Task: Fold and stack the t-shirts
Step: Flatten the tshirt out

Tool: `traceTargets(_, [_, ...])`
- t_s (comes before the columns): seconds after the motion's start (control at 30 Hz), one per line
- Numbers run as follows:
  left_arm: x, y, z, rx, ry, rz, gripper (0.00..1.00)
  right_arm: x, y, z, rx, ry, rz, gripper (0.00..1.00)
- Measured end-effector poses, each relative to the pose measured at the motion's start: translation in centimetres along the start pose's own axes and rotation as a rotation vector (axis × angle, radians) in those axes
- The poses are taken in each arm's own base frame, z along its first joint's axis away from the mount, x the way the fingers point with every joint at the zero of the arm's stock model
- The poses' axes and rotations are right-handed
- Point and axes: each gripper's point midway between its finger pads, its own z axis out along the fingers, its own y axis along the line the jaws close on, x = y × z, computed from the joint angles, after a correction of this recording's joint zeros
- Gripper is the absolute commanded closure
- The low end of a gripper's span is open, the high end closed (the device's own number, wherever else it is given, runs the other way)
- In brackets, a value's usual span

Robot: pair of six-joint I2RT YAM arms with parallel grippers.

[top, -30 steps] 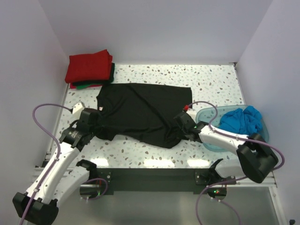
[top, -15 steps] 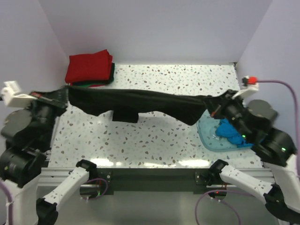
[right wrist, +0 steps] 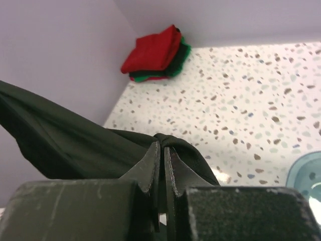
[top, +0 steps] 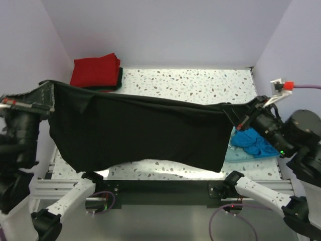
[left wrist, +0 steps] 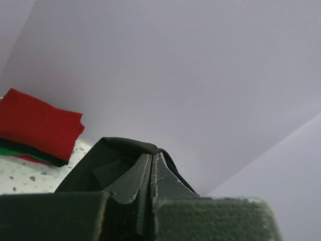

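The black t-shirt (top: pixel 145 131) hangs spread in the air between both arms, high above the speckled table. My left gripper (top: pixel 49 92) is shut on its left corner; black fabric wraps over the fingertips (left wrist: pixel 152 156). My right gripper (top: pixel 234 114) is shut on its right corner, with cloth bunched over the tips (right wrist: pixel 164 142). A folded stack with a red t-shirt (top: pixel 95 70) on top and green and black ones beneath lies at the back left corner; it also shows in the right wrist view (right wrist: pixel 155 50) and the left wrist view (left wrist: pixel 37 123). A bright blue t-shirt (top: pixel 254 141) lies crumpled in the tub.
The translucent blue plastic tub (top: pixel 235 153) stands at the table's right side under my right arm; its rim shows in the right wrist view (right wrist: pixel 306 173). White walls enclose the table on the left, back and right. The hanging shirt hides most of the table's front half.
Both arms have lifted the black t-shirt off the table and pulled it apart; it went from a sagging band to a wide hanging sheet.
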Motion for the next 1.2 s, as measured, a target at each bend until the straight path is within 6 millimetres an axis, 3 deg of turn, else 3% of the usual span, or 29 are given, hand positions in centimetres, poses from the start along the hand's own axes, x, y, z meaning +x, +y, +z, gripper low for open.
traceTargets(0.07, [2.7,1.3,2.7,-0.068,0.038,0.036,1.00,1.4,-1.4,1.9,0.070,0.037,-0.016,1.00])
traceTargets(0.17, [8.6,4.2,7.9,-0.210,0.125,0.120,1.00,4.3,-3.9,5.8,0.198,0.114,-0.050,1.00])
traceTargets(0.3, [20.9,11.2,15.6,-0.413,0.329,0.267,1.00,9.6,-8.7,13.4,0.349,0.272,-0.058,1.00])
traceTargets(0.37, [27.2,16.1,18.0,-0.493,0.447,0.317,1.00,12.9,-13.1,17.7,0.428,0.349,-0.031,1.00])
traceTargets(0.47, [35.3,24.9,18.6,-0.633,0.628,0.374,1.00,17.9,-19.4,21.9,0.527,0.485,0.005,1.00])
traceTargets(0.57, [39.7,30.1,18.6,-0.710,0.730,0.407,1.00,22.6,-24.3,25.4,0.587,0.613,0.039,1.00])
traceTargets(0.67, [42.7,32.3,18.9,-0.719,0.783,0.421,1.00,24.8,-27.3,28.7,0.600,0.670,0.069,1.00])
traceTargets(0.73, [43.9,32.8,19.4,-0.704,0.798,0.420,1.00,25.4,-28.6,30.6,0.596,0.678,0.088,1.00])
traceTargets(0.9, [44.0,31.9,21.2,-0.650,0.758,0.406,1.00,24.1,-31.0,34.1,0.580,0.635,0.121,1.00])
traceTargets(1.07, [43.4,31.1,22.2,-0.629,0.728,0.400,1.00,23.2,-32.0,35.0,0.575,0.615,0.137,1.00])
traceTargets(1.2, [42.7,31.6,20.2,-0.656,0.729,0.404,1.00,23.5,-32.0,34.6,0.578,0.631,0.139,1.00])
